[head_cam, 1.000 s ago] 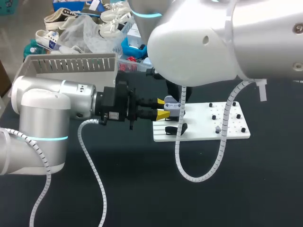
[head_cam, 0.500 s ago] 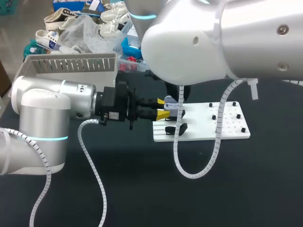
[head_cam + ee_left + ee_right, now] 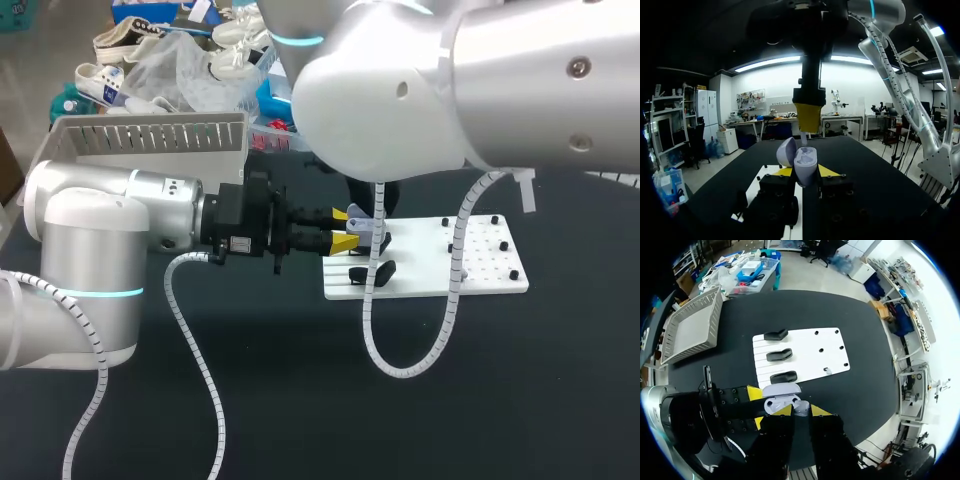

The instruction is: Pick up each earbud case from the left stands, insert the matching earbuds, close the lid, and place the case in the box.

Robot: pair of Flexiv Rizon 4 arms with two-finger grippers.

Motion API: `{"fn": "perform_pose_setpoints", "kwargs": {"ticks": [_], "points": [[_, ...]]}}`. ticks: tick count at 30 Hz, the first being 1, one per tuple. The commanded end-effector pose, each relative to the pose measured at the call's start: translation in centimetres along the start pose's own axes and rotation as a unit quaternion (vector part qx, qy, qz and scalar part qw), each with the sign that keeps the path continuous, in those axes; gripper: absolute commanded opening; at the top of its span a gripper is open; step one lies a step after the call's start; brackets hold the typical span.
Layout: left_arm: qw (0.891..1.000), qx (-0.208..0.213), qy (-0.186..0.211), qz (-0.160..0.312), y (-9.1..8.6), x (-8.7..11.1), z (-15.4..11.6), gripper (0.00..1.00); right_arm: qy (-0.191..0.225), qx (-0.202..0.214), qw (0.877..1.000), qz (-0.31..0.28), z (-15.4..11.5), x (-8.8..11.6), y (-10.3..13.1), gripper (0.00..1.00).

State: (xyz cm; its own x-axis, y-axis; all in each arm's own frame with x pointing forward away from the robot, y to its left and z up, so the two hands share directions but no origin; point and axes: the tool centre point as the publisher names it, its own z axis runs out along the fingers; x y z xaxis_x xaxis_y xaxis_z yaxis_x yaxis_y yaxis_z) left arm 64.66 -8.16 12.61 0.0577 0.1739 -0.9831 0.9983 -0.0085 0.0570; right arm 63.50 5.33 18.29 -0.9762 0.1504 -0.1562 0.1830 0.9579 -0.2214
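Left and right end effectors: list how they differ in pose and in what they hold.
Pose: the left end effector lies level; the right end effector points straight down from above. Load: the left grips the open earbud case; the right pinches a small white earbud just over it. Head view: the left shows plainly, the right is hidden behind its own arm. Shared: yellow tips, meeting at the case.

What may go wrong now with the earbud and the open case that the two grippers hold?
1. The right gripper holds the earbud at the open case. If the earbud is off its socket, pushing may jam it or tilt the case in the left gripper.
2. The open lid stands close to the right gripper and may be knocked.
3. The right arm's cable hangs over the white board and may catch a black stand.
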Motion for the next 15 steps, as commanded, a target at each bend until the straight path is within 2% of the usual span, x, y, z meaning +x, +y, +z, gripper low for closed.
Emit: {"fn": "perform_pose_setpoints", "kwargs": {"ticks": [1, 15], "points": [[1.0, -0.002, 0.0, 0.0, -0.02, 0.03, 0.06, 0.0, 0.003, 0.003, 1.0, -0.001, 0.15, -0.24, 0.34, 0.0], [1.0, -0.002, 0.0, 0.0, -0.02, 0.03, 0.06, 0.0, 0.012, 0.013, 1.0, -0.008, 0.68, -0.43, 0.56, 0.0]]}}
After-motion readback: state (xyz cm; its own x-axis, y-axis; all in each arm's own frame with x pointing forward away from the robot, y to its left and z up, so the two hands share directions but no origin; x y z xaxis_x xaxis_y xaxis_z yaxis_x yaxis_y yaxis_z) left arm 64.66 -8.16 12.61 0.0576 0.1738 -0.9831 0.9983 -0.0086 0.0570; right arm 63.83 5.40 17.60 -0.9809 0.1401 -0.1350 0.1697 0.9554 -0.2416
